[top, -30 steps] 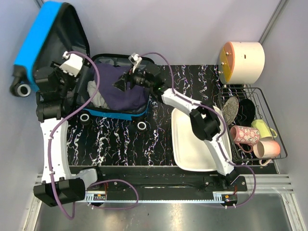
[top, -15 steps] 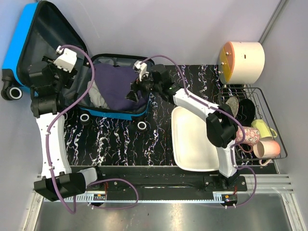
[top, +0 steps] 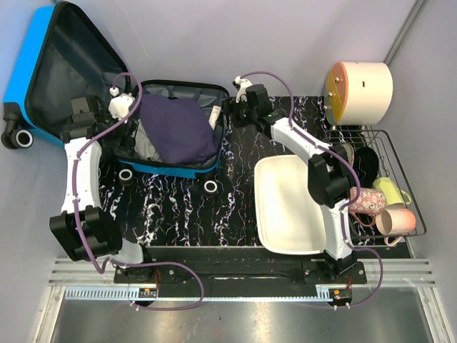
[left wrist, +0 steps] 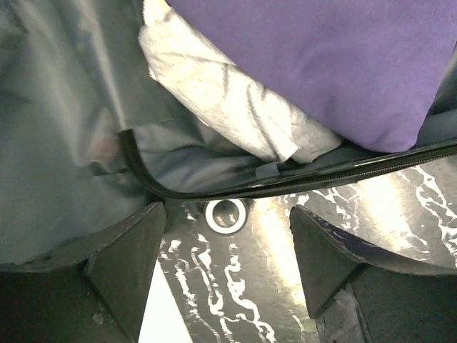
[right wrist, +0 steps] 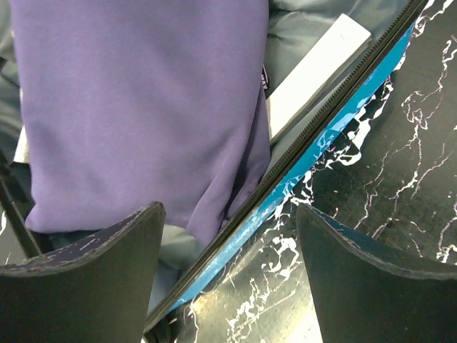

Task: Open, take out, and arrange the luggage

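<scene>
The luggage [top: 71,64] lies open left of the white basin [top: 285,214], lid folded back, so the left tool [left wrist: 227,218] and right tool [right wrist: 228,211], both open and empty, can reach its purple garment [top: 178,128].

A black mat [top: 178,207] veined with white covers most of the tabletop. The luggage [top: 71,68] lies open at the far left, with its lower shell flat on the mat and its lid swung out past the mat's left edge. A white basin [top: 285,207] sits near the right of centre. A wire rack [top: 410,179] stands just beside it at the right edge, and behind the rack lies a cream cylinder [top: 364,89], tipped on its side.
</scene>
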